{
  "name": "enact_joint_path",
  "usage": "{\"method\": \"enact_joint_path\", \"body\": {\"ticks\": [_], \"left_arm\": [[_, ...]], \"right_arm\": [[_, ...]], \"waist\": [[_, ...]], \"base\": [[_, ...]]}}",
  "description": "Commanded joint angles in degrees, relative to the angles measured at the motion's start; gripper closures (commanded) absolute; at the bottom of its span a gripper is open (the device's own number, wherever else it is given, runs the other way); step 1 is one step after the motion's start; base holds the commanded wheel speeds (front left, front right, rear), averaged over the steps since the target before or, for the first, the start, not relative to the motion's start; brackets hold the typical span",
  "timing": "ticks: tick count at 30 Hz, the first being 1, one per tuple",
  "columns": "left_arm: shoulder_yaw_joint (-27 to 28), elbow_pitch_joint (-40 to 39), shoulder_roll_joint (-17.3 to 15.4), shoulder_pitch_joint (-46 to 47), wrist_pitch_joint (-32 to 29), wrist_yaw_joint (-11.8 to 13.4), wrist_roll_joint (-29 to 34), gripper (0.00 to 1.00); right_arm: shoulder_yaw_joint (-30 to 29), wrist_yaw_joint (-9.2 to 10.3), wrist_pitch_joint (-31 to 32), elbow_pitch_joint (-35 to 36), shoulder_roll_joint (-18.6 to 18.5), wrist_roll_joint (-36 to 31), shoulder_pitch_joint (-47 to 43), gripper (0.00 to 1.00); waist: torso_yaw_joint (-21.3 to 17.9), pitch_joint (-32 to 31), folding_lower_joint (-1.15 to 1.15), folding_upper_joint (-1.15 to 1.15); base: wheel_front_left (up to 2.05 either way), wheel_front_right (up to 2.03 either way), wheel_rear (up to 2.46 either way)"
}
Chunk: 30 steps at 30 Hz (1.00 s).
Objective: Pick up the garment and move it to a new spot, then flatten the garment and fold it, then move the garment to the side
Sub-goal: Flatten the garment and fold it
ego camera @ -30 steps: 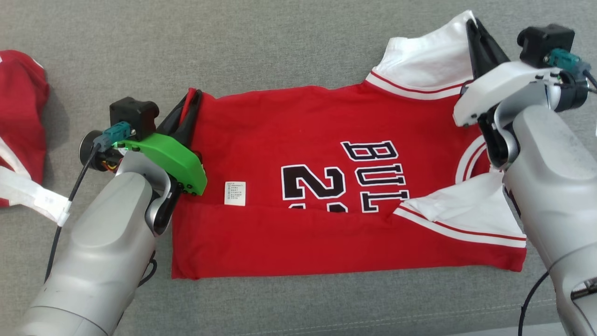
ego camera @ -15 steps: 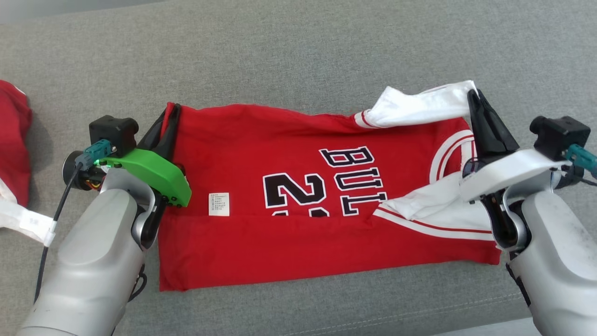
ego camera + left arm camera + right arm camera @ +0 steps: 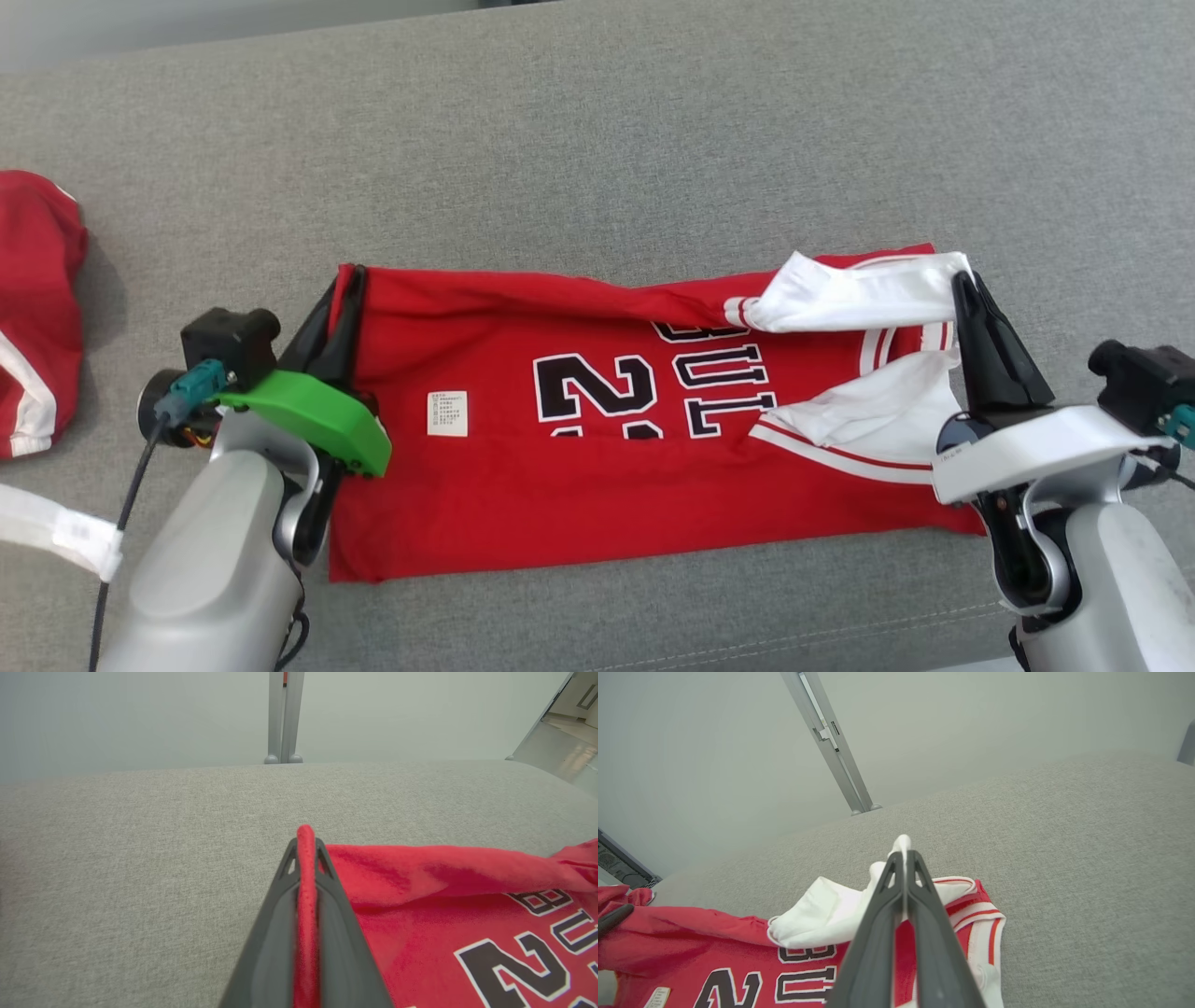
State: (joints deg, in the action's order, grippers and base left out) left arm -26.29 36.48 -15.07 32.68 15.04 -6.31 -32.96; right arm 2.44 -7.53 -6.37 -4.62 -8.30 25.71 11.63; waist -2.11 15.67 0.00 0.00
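Red basketball jersey [image 3: 597, 467] with black-and-white number and lettering, laid lengthwise across grey fabric-covered counter [image 3: 597, 140]. Near edge folded up over the lower part of the print. Small white label [image 3: 447, 413] face up toward the left end.

Left claw [image 3: 345, 278] with fingers pressed together, clamped on the red hem at the jersey's far left corner. Seen from the left wrist, red edge pinched between the two dark fingers and raised slightly off the grey fabric.

Right claw [image 3: 962, 280] likewise closed, clamped on the tip of a white sleeve [image 3: 840, 294]. Sleeve drawn across the far edge of the jersey, lying over the top of the lettering. Seen from the right wrist, a bit of white cloth poking out past the fingertips.

Far edge of jersey between the two claws lifted and rolled toward the robot, sagging in the middle. Second white sleeve [image 3: 878, 411] with red stripes crumpled on the jersey near the right claw. Another red garment [image 3: 37, 308] with white trim well apart, at the far left of the counter.
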Motion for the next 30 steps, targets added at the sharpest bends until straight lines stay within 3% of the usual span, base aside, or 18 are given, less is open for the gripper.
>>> {"method": "enact_joint_path", "body": {"ticks": [1, 12, 13, 14, 15, 16, 17, 30], "left_arm": [[0.63, -0.88, 0.24, -1.78, 0.16, -0.13, 0.78, 1.0], [5.43, -4.41, 3.13, -9.31, 0.16, -0.68, 3.95, 1.0], [5.91, -4.64, 3.44, -9.78, 0.16, -0.65, 4.33, 0.86], [6.21, -4.74, 3.69, -10.26, 0.16, -0.69, 4.65, 0.52], [6.91, -5.29, 4.15, -10.84, 0.16, -0.74, 4.96, 0.0], [7.38, -5.67, 4.53, -11.37, 0.16, -0.71, 5.28, 0.0], [8.0, -5.97, 4.86, -12.17, 0.15, -0.74, 5.68, 0.0], [17.82, -12.82, 7.02, -19.77, 0.09, -0.82, 11.02, 0.0]], "right_arm": [[-0.91, 0.09, 0.41, 0.82, 0.36, -0.41, -1.43, 1.0], [-3.28, 0.09, 1.35, 0.73, 2.54, -0.85, -6.98, 1.0], [-3.32, 0.09, 1.42, 0.11, 2.59, -1.2, -7.32, 1.0], [-3.36, 0.09, 1.51, -0.37, 2.66, -1.23, -7.58, 1.0], [-3.62, 0.09, 1.47, -1.02, 2.81, -1.03, -7.88, 0.95], [-3.78, 0.09, 1.01, -1.31, 2.79, -1.2, -7.98, 0.6], [-3.86, 0.09, 0.68, -1.72, 2.74, -1.38, -8.15, 0.0], [-5.35, 0.09, 0.12, -6.26, -0.38, -2.62, -6.01, 0.0]], "waist": [[0.07, -0.26, 0.0, 0.0], [0.81, -1.73, 0.0, 0.0], [0.9, -1.96, 0.0, 0.0], [0.93, -2.14, 0.0, 0.0], [0.99, -2.42, 0.0, 0.0], [1.05, -2.65, 0.0, 0.0], [1.09, -3.02, 0.0, 0.0], [2.58, -6.88, 0.0, 0.0]], "base": [[0.0, 0.0, 0.0], [0.0, 0.0, 0.0], [0.0, 0.0, 0.0], [0.0, 0.0, 0.0], [0.0, 0.0, 0.0], [0.0, 0.0, 0.0], [0.0, 0.0, 0.0], [0.0, 0.0, 0.0]]}}
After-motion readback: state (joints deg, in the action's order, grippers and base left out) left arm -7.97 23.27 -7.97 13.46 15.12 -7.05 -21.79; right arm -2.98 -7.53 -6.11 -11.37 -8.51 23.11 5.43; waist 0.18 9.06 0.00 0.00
